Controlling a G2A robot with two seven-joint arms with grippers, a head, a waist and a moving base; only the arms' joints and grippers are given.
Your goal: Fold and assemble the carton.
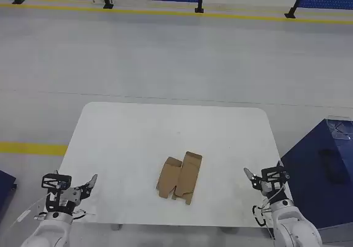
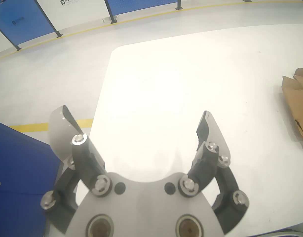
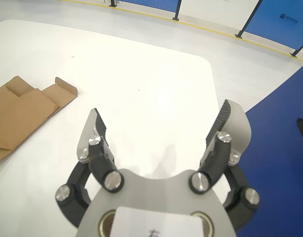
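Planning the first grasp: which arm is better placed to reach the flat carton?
Probably right: the right tool, open, hangs closer to the flat carton on the table; the left tool, also open, is farther off.

Top camera sits high above the arms, angled down, well back from the carton (image 1: 179, 178); the whole table (image 1: 133, 136) fits. Left wrist camera rides just behind the left gripper (image 2: 135, 114), low, well left of the carton, facing across the table. Right wrist camera, behind the right gripper (image 3: 160, 108), mirrors it right of the carton. All three share carton and tabletop.
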